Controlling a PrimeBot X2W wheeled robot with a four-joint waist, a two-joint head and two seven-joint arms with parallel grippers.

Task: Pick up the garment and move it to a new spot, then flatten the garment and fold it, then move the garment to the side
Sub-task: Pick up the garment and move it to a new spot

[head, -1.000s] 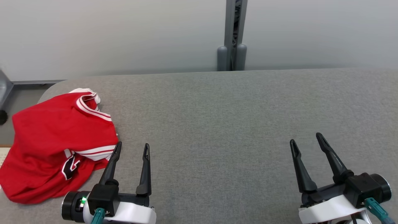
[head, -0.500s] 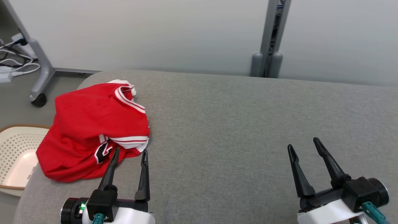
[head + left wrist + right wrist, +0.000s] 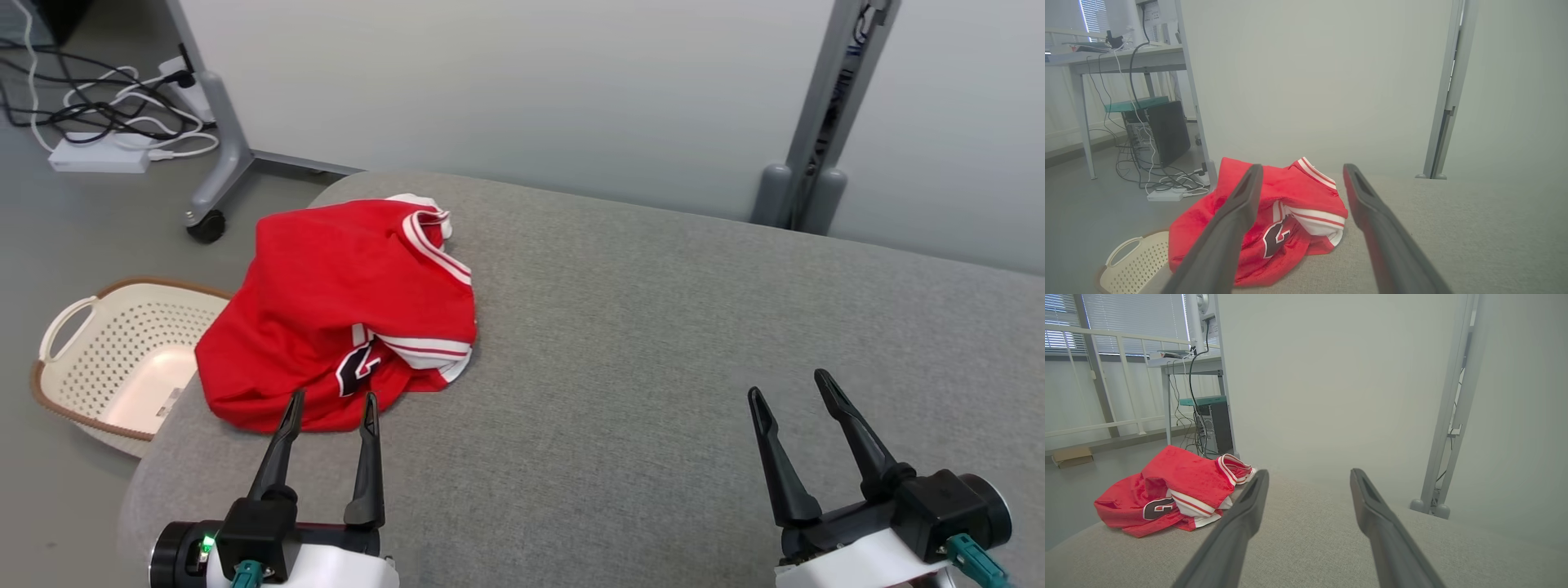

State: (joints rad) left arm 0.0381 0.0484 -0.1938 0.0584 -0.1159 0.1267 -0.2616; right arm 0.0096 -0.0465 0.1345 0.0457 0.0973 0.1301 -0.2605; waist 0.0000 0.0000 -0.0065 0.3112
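Note:
The garment is a red jersey with white-striped trim and a dark number, lying crumpled at the far left end of the grey table. My left gripper hovers open just in front of the jersey's near edge, fingers pointing at it, nothing between them. In the left wrist view the garment lies just beyond the left gripper. My right gripper stands open at the lower right, far from the jersey. In the right wrist view the garment lies off to the left of the right gripper.
A cream perforated basket with a brown rim sits on the floor past the table's left end. A wheeled grey stand leg, cables and a power strip lie beyond it. A grey post rises behind the table's far edge.
The head camera has turned left, so the jersey sits nearer the picture's middle and the basket and cables have come into view. Both grippers stay open but have swung left too.

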